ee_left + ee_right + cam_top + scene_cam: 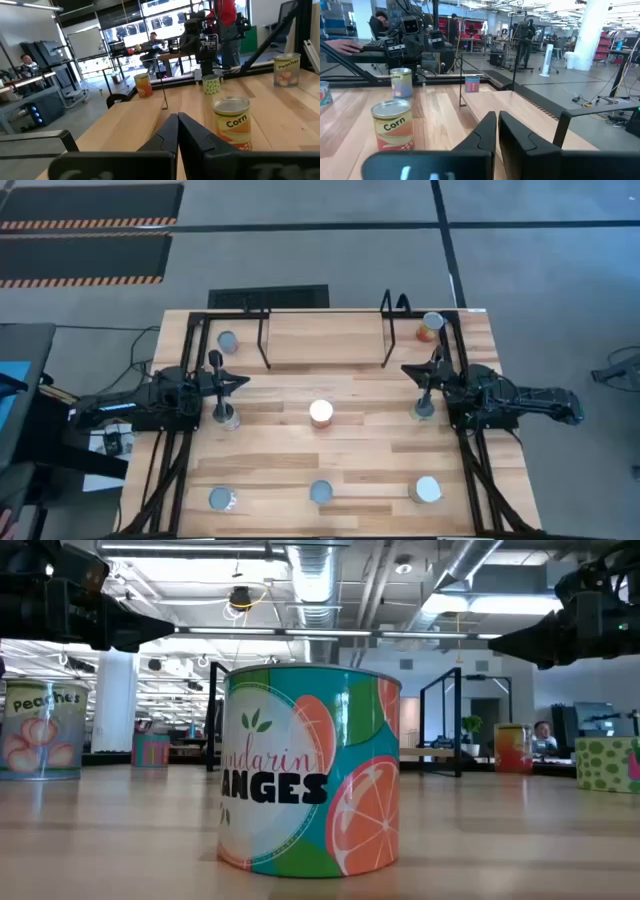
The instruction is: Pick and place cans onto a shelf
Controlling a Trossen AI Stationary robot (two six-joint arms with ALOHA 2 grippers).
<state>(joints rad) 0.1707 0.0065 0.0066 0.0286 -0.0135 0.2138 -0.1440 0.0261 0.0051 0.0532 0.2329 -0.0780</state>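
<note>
A pale plank-topped wooden worktop (350, 470) carries a light-wood shelf board with black wire end frames (325, 340) along its far edge. Eight small round tins (321, 413) stand on the worktop: one central, three along the near edge, two beside the arms, two at the far corners.

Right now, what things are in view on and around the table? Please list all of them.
cans: eight, silvery tops; one at table centre, three along the edge opposite the shelf, one by each arm, one beyond each shelf end.
shelf: one, light wood, black wire frames.
table: one, wooden planks.
people: some, in the room behind.
left hand: shut, empty.
right hand: shut, empty.
</note>
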